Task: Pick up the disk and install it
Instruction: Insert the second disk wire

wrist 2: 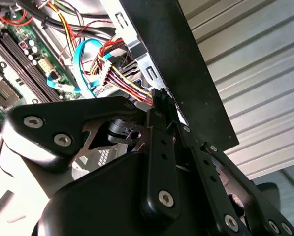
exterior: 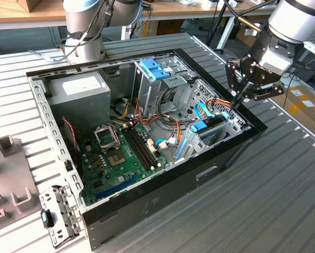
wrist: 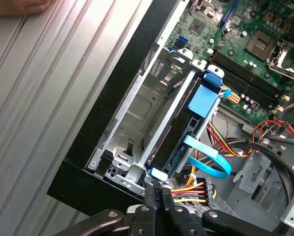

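The open computer case (exterior: 146, 211) lies on its side on the slatted metal table (exterior: 284, 200), and everything else is placed against it. The gripper (exterior: 238, 100) hangs over the case's wall on the exterior view's right, fingertips down at the edge of the drive cage (exterior: 220, 126). In both wrist views the two black fingers (wrist: 156, 196) sit close to each other w/ only a small gap between them; the jaws are nearly shut, most likely on something thin.

The disk (wrist: 179, 132) stands on edge inside the cage in the first wrist view (only its dark edge shows, the label side isn't visible), framed by a light-blue bracket (wrist: 203, 101) w/ a blue tab at the top. The fingertips are just beside the cage end nearest the case wall, right by the bundle of red, yellow and black power wires (wrist: 198, 189) and the flat blue data cable (wrist: 208, 157); whether they touch the bracket I can't tell.

Further inside the case: the green motherboard (exterior: 120, 153) across the floor, the grey power supply box (exterior: 78, 89) in the far corner, and a second blue bracket (exterior: 154, 68) atop the upright bay near the arm's base (exterior: 83, 31). Outside the case, a loose metal plate (exterior: 59, 213) lies near its corner on the exterior view's left.
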Robot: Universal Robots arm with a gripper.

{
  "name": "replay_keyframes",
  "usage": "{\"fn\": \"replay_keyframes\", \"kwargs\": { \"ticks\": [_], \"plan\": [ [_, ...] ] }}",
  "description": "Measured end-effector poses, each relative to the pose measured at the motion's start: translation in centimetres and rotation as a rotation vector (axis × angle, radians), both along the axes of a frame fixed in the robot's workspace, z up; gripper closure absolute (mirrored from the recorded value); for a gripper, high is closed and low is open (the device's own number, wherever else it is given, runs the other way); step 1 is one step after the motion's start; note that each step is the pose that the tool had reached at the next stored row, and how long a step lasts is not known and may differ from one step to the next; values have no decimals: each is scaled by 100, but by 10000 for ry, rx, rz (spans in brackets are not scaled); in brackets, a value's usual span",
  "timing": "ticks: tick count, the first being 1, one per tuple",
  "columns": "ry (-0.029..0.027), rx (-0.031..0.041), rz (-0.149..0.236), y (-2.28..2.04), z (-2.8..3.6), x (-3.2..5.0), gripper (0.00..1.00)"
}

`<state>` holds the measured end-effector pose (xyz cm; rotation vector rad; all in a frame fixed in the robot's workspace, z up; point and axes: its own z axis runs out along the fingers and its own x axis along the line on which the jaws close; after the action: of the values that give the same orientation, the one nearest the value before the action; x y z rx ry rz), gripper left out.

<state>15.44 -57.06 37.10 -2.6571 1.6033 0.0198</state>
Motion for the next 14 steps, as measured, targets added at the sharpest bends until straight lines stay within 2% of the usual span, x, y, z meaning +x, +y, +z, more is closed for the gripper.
{"fn": "replay_keyframes", "kwargs": {
  "ticks": [9, 14],
  "plan": [
    [0, 0, -73, 0, 0, -1, 84],
    [0, 0, -209, 0, -1, -30, 84]
  ]
}}
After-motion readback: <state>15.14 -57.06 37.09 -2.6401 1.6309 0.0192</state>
